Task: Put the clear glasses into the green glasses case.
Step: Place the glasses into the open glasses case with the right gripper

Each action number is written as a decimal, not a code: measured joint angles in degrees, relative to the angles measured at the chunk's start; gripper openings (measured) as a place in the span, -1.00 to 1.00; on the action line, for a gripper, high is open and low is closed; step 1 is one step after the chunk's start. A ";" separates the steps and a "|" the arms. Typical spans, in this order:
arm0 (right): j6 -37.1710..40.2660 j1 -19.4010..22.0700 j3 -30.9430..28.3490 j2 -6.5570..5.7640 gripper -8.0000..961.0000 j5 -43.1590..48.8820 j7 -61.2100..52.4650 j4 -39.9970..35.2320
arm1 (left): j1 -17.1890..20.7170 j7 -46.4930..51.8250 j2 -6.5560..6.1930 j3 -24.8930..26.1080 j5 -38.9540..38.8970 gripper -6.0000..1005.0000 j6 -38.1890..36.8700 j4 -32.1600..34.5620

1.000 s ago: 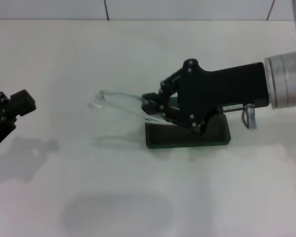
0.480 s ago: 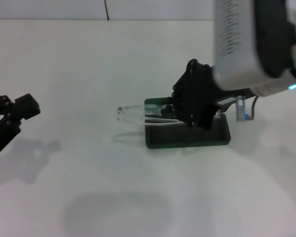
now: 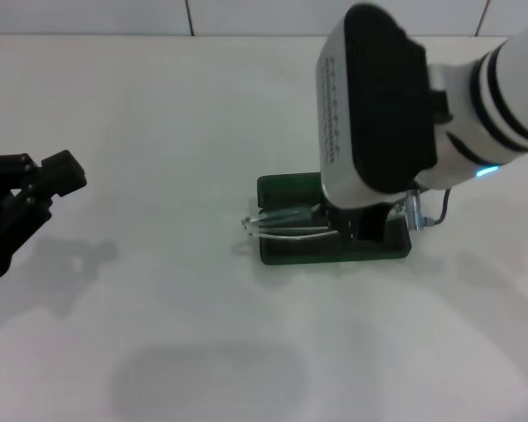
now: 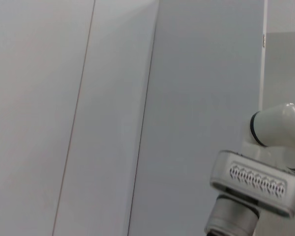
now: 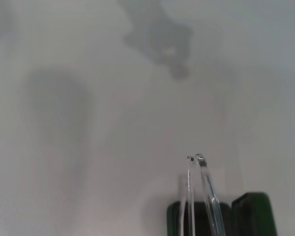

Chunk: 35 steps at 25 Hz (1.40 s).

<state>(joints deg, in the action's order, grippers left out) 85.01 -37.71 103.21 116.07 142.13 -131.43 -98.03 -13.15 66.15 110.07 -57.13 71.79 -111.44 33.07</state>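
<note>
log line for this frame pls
phase: lowering glasses into case | right claw: over case, fingers hidden | glasses: arm tips past case's left edge | left claw: idle, far left

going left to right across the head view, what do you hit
black left claw at the table's left edge → tips of the clear plastic glasses → dark green hard case → white right arm above the case

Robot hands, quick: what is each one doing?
Left gripper: nearly shut, holding nothing, off at the left.
Right gripper: hidden over the green glasses case; cannot tell.
</note>
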 joint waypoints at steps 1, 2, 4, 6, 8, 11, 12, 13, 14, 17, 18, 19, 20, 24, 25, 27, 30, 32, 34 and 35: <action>-0.50 0.15 0.73 0.01 -0.83 0.68 0.00 0.37 | -0.19 0.01 -0.01 0.00 0.04 -0.89 0.05 -0.27; -1.33 0.36 1.85 0.02 -0.83 1.49 -0.03 0.65 | -0.29 0.02 -0.01 0.00 0.08 -0.89 0.11 -0.47; -3.10 0.77 4.23 0.03 -0.83 3.16 -0.11 1.10 | -0.38 0.02 -0.02 0.00 0.11 -0.89 0.16 -0.62; -4.78 1.32 6.88 0.07 -0.83 5.56 -0.25 1.32 | -0.64 0.10 -0.03 0.00 0.20 -0.89 0.17 -0.64; -6.19 2.11 8.68 0.11 -0.83 7.14 -0.58 1.39 | -1.09 0.45 -0.04 0.00 0.43 -0.89 0.22 -0.67; -10.31 3.67 11.06 0.12 -0.83 9.01 -0.63 1.54 | -1.37 0.80 -0.07 0.01 0.66 -0.89 0.27 -0.78; -11.60 4.22 11.77 0.12 -0.83 9.84 -0.56 1.61 | -1.38 0.81 -0.09 0.00 0.67 -0.89 0.27 -0.81; -13.18 4.85 12.68 0.12 -0.83 10.98 -0.45 1.73 | -1.41 0.82 -0.12 0.00 0.68 -0.89 0.30 -0.81; -14.42 5.36 13.47 0.12 -0.83 12.13 -0.39 1.92 | -1.50 0.82 -0.12 0.01 0.68 -0.89 0.34 -0.92; -16.47 5.76 14.72 0.11 -0.83 14.05 -0.38 3.03 | -1.84 0.82 -0.15 0.00 0.68 -0.90 0.57 -1.28; -16.89 5.75 14.86 0.12 -0.83 14.15 -0.39 3.45 | -1.89 0.82 -0.17 0.00 0.68 -0.90 0.61 -1.33; -17.09 5.75 14.89 0.11 -0.83 14.24 -0.40 3.64 | -1.92 0.82 -0.19 0.00 0.68 -0.90 0.79 -1.34; -17.30 5.78 14.95 0.12 -0.83 14.37 -0.43 3.83 | -1.94 0.82 -0.19 0.00 0.68 -0.90 0.87 -1.34; -18.29 6.17 15.64 0.11 -0.83 15.59 -0.56 4.21 | -2.02 0.82 -0.21 0.00 0.68 -0.90 1.05 -1.35; -18.58 6.18 15.78 0.12 -0.83 15.69 -0.57 4.38 | -2.15 0.82 -0.21 0.00 0.68 -0.90 1.10 -1.36; -19.14 6.20 15.90 0.12 -0.83 15.91 -0.56 4.76 | -2.49 0.82 -0.17 0.00 0.68 -0.89 1.23 -1.40; -19.61 6.26 16.11 0.11 -0.83 16.25 -0.59 4.96 | -3.13 0.82 -0.08 0.00 0.67 -0.89 1.34 -1.65; -19.94 6.32 16.54 0.12 -0.83 16.77 -0.72 5.11 | -3.44 0.82 -0.08 0.00 0.67 -0.89 1.49 -1.99; -20.29 6.44 17.02 0.12 -0.83 17.08 -1.03 5.32 | -3.61 0.82 -0.06 0.00 0.79 -0.89 1.62 -2.12; -20.42 6.48 17.29 0.12 -0.83 17.16 -1.42 5.44 | -3.69 0.82 -0.06 0.00 0.98 -0.89 1.68 -2.12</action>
<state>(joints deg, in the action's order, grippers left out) 64.59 -31.22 120.50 116.19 159.29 -132.85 -92.59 -16.84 66.98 110.01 -57.13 72.77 -109.76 30.94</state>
